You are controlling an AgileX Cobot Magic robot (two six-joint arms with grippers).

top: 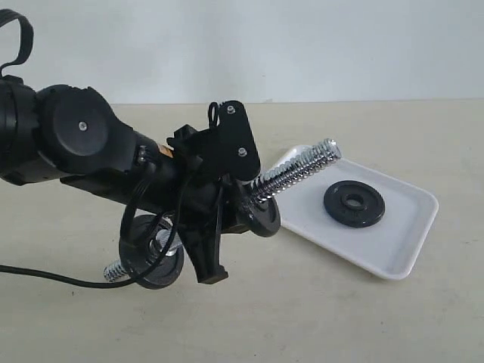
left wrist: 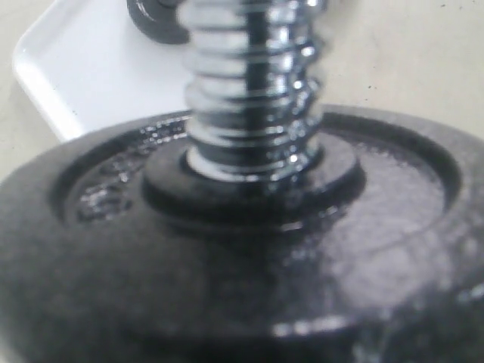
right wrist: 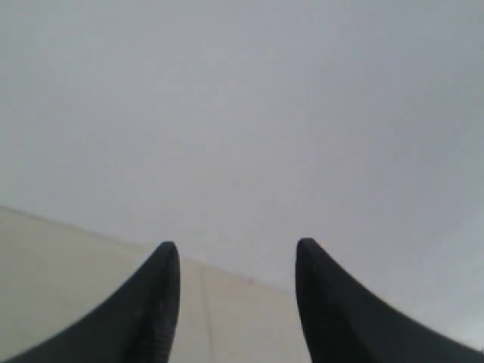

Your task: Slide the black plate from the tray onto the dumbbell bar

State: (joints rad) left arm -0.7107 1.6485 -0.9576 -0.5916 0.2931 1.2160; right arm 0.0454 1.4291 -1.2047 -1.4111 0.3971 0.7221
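The black plate (top: 354,204) lies flat in the white tray (top: 393,246), with nothing touching it. My left gripper (top: 214,221) is shut on the middle of the dumbbell bar (top: 299,172) and holds it tilted. The bar's raised threaded end reaches over the tray's near corner. Two fixed black discs (top: 261,215) (top: 155,257) flank the grip. In the left wrist view one disc (left wrist: 227,257) and the threaded end (left wrist: 253,83) fill the picture, hiding the fingers, with the tray (left wrist: 83,76) and plate (left wrist: 155,19) beyond. My right gripper (right wrist: 237,248) is open and empty, facing a wall.
A black cable (top: 45,278) runs across the beige tabletop at the lower left. The left arm's bulky black body (top: 76,140) fills the left side. The right arm does not show in the exterior view.
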